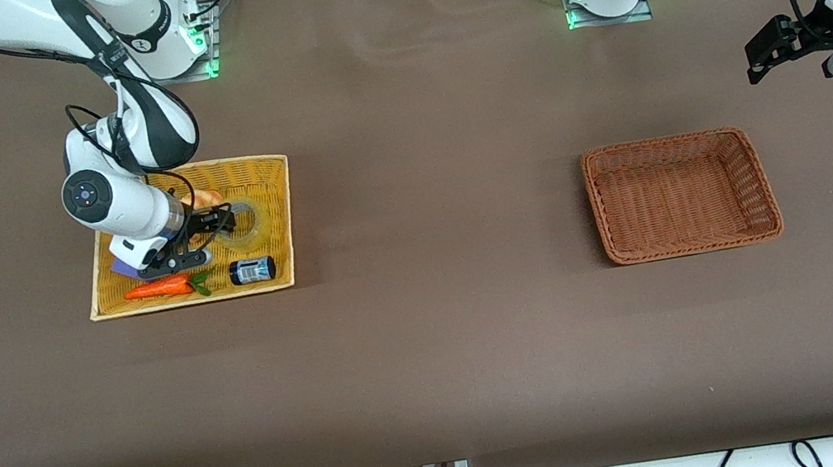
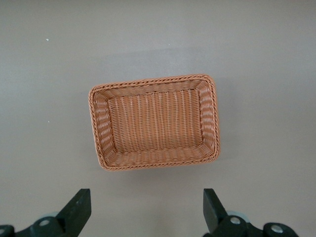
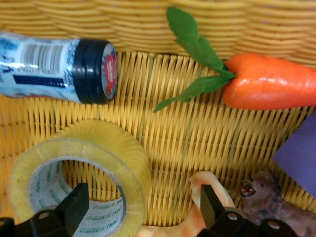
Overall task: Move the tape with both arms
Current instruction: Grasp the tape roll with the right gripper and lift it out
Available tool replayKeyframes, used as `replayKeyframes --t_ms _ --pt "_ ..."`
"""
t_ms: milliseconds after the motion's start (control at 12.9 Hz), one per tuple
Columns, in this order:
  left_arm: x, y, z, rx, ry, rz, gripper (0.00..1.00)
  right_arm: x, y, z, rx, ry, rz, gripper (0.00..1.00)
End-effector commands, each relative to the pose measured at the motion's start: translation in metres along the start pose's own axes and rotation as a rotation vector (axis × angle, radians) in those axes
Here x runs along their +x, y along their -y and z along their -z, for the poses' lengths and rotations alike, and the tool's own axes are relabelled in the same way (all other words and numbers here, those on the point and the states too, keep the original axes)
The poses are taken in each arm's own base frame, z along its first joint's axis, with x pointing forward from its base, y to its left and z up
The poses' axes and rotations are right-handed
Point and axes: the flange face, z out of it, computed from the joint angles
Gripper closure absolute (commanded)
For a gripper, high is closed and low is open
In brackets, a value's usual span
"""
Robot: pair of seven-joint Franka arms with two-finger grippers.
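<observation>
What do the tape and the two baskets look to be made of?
The tape: glossy translucent yellowish plastic film wound on a grey printed core, probably cardboard. The yellow basket holding it: woven strands, straw or plastic, with a slight sheen. The brown basket: matte wicker-like weave with a braided rim, possibly synthetic rattan.

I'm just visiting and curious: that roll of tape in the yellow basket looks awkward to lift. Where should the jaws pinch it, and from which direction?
Probably the ring's wall, from straight above: the tape lies flat in the yellow basket, hole facing up. One jaw could drop into the hole, the other outside the rim. The right gripper sits open just above it, seemingly lined up that way. The jar lies close by, so the outer jaw should avoid that side.
</observation>
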Motion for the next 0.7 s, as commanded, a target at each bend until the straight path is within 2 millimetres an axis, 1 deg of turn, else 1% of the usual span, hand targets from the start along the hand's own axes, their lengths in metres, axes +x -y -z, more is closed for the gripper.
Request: replayKeyframes --t_ms 0,77,155,387,465,542,619 --pt "0.003 0.000 0.005 -0.012 -0.001 -0.023 0.00 -0.012 0.000 -0.005 -0.004 -0.001 -0.012 0.05" --pt "0.003 0.000 0.005 -0.012 -0.001 -0.023 0.00 -0.017 0.000 -0.013 -0.003 -0.012 -0.011 0.13" --pt "0.003 0.000 0.005 -0.012 -0.001 -0.023 0.00 -0.021 -0.001 -0.020 -0.001 -0.030 -0.011 0.25" --pt "0.003 0.001 0.004 -0.012 0.002 -0.021 0.00 -0.020 -0.001 -0.019 -0.004 -0.020 0.002 0.82" --pt "0.003 0.001 0.004 -0.012 0.002 -0.021 0.00 -0.015 -0.001 -0.012 -0.003 -0.031 0.002 0.99" --pt "0.003 0.001 0.004 -0.012 0.002 -0.021 0.00 -0.013 0.001 -0.006 -0.004 -0.017 0.000 1.00" --pt "0.003 0.001 0.004 -0.012 0.002 -0.021 0.00 -0.006 0.001 0.007 -0.001 -0.007 -0.004 1.00"
